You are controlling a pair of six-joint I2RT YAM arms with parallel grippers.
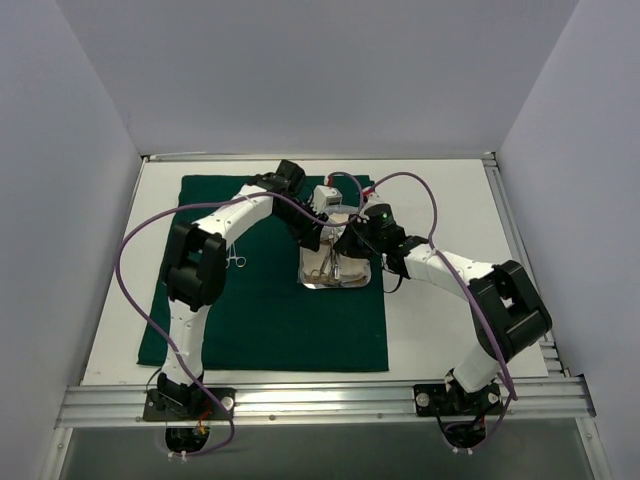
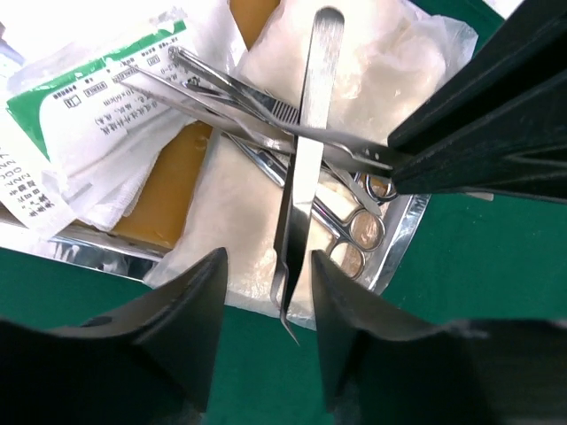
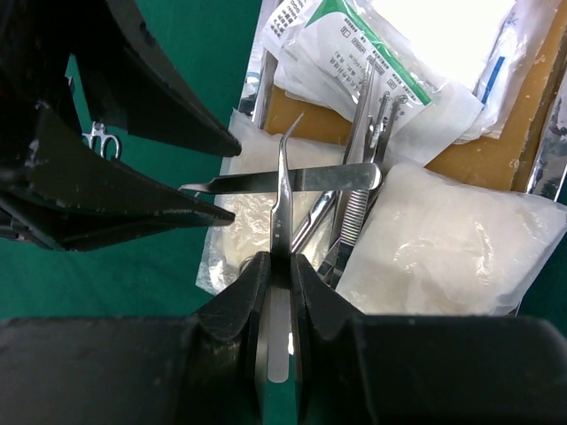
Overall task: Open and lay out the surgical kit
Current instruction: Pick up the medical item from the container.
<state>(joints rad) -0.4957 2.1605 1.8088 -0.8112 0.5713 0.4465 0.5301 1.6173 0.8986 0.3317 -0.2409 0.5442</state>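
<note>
Right gripper (image 3: 279, 258): fingers clamped on curved tweezers (image 3: 282, 212), over the steel tray (image 1: 310, 284). Left gripper (image 2: 267, 266): fingers apart, straddling the tip of long tweezers (image 2: 314, 106) at the tray's edge. Handling: lift the curved pair straight up, slowly. The two pairs cross, and which rides on top is unclear. Axis: curved pair runs into the tray, tip toward the packets (image 3: 354, 53). Long pair lies crosswise, tip toward the green drape (image 1: 270, 320).

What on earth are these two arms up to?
Two robot arms are working over a rectangular steel tray on a dark green cloth. The right gripper is shut on thin curved-tip steel tweezers. The left gripper is open, straddling a second flat pair of steel tweezers without gripping it.
</note>
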